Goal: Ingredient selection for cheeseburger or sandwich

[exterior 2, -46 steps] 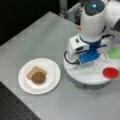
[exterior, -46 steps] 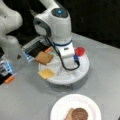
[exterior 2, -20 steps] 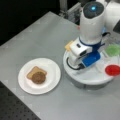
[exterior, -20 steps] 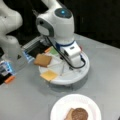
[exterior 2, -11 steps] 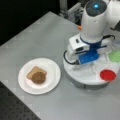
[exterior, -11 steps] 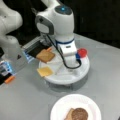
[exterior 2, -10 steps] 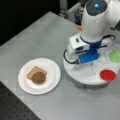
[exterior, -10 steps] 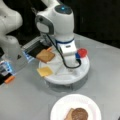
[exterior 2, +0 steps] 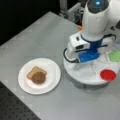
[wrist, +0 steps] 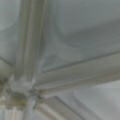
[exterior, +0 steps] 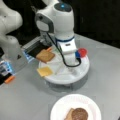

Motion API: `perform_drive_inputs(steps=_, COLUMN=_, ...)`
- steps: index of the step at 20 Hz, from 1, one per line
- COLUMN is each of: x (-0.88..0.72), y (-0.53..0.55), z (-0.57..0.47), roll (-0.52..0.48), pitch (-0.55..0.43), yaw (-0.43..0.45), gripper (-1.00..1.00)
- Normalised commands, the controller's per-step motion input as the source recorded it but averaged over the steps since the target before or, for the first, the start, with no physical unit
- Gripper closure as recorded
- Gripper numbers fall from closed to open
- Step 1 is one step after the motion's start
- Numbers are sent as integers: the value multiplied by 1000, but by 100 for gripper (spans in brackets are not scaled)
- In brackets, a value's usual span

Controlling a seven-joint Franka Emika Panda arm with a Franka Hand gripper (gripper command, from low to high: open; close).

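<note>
Two pieces already sit on the white plate (exterior 2: 53, 75): toast (exterior 2: 33, 72) with the patty (exterior 2: 38, 77) on top. Since a second ago the end effector (exterior: 71, 66) has lifted slightly over the round tray (exterior: 82, 71), red disc (exterior: 82, 52) at its 2 o'clock; grip state, cannot tell

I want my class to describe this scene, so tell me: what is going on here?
A robot arm is picking toy food from a round divided tray. Its hand is down over the tray's middle. A toast square, a cheese square, a red disc and a green leaf lie in the tray. On the white plate, a brown patty already sits on another toast square.
</note>
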Motion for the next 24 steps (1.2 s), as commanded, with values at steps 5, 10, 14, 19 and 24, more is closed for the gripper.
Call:
perform_drive_inputs(steps=5, x=-18, y=14, z=439, roll=-46, pitch=13, yaw=-266, gripper=-100)
perform_drive_inputs(steps=10, x=-41, y=-106, z=439, roll=-47, pitch=28, yaw=-333, gripper=-100)
perform_drive_inputs(steps=14, x=-64, y=-275, z=217, roll=28, pitch=-53, yaw=-481, gripper=-100)
perform_drive_inputs(steps=19, x=-193, y=-439, z=43, roll=41, pitch=58, yaw=-503, gripper=-100)
perform_drive_inputs(steps=24, x=-238, y=-473, z=80, roll=31, pitch=155, yaw=-577, gripper=-100)
